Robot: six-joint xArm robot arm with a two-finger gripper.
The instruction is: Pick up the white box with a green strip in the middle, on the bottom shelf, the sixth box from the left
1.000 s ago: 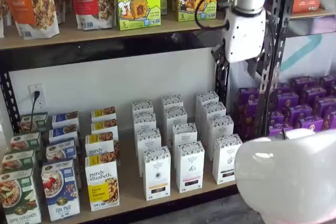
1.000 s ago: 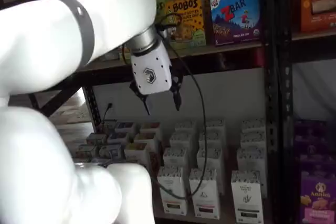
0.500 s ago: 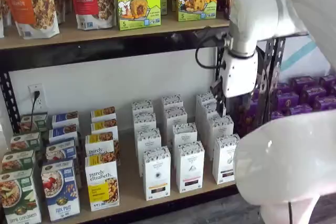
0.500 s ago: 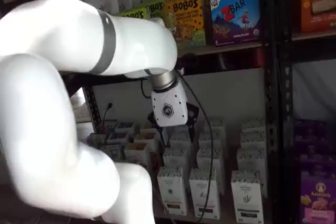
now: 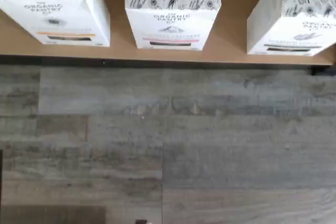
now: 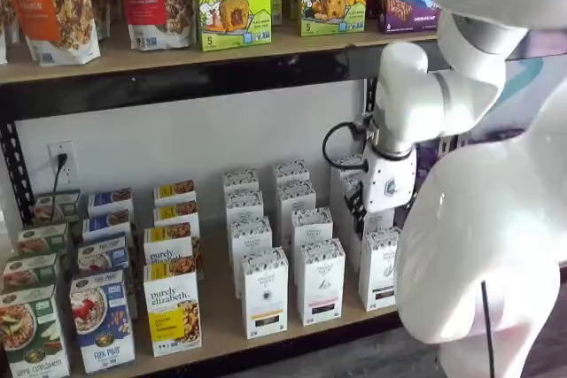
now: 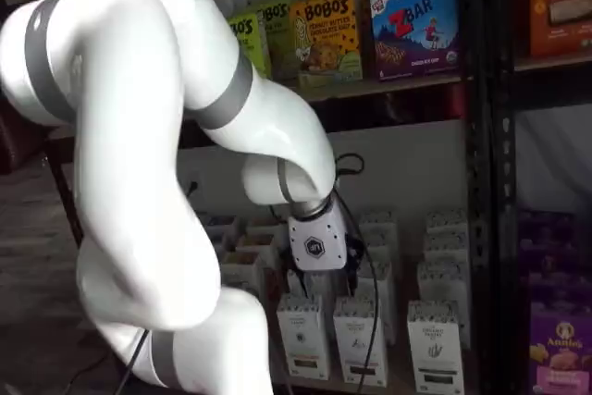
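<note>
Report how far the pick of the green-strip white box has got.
Done: the gripper is at the height of the bottom shelf, over the right-hand carton rows. In hand: lining up; its fingers are open. Left: the white box stands untouched at the front; closing on it and lifting it out.

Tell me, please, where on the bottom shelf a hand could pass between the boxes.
The widest bare strip of the bottom shelf runs between the granola boxes and the neighbouring white cartons. In the wrist view, another gap lies between the pink-striped carton and the white box. The colourful cartons beyond the granola stand crowded.
</note>
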